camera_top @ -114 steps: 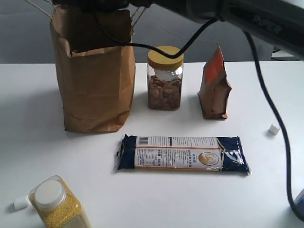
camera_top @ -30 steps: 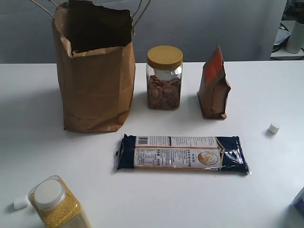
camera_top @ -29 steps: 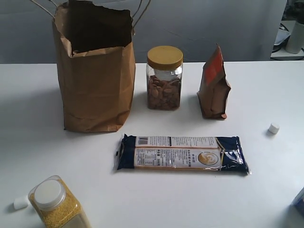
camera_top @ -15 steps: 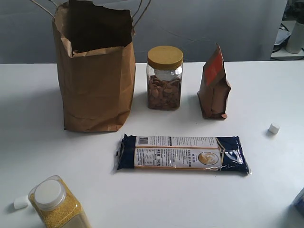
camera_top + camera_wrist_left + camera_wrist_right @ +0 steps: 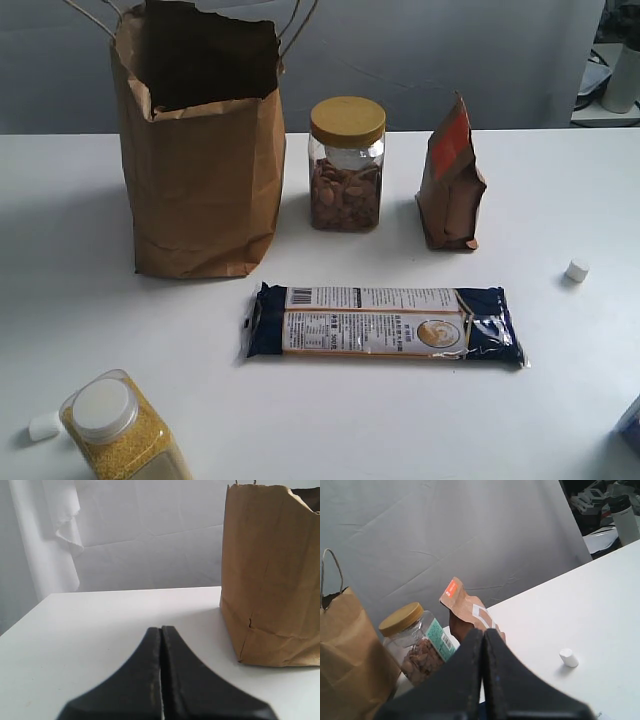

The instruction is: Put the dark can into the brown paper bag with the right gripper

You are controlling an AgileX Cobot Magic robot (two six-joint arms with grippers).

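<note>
In the exterior view, the paper bag (image 5: 200, 190) stood upright at about ten o'clock on the white table (image 5: 560, 400), its mouth open, its rim ragged and its inside dark. A nut jar (image 5: 346, 165) with a yellow lid stood just beside it at twelve o'clock. A small brown-and-orange pouch (image 5: 450, 180) stood upright at one o'clock, apart from the jar. A long blue packet (image 5: 385, 323) lay flat across the middle. At seven o'clock a grain jar (image 5: 115, 430) with a white cap lay tilted, with a small white piece (image 5: 43, 427) just beside it. A small white cap (image 5: 576, 269) sat alone at three o'clock. No arm appeared in this view.

In the left wrist view, the left gripper (image 5: 161, 630) was held level well above bare tabletop with its two black fingers pressed together and nothing between them. The bag's creased side rose near it, apart from the fingers.

In the right wrist view, the right gripper (image 5: 483, 630) was likewise pressed together and held nothing. Beyond its tips stood the nut jar, the pouch and part of the bag, and the white cap lay alone on the table.

The can did not show in any view; whether it lay inside the bag could not be told.
</note>
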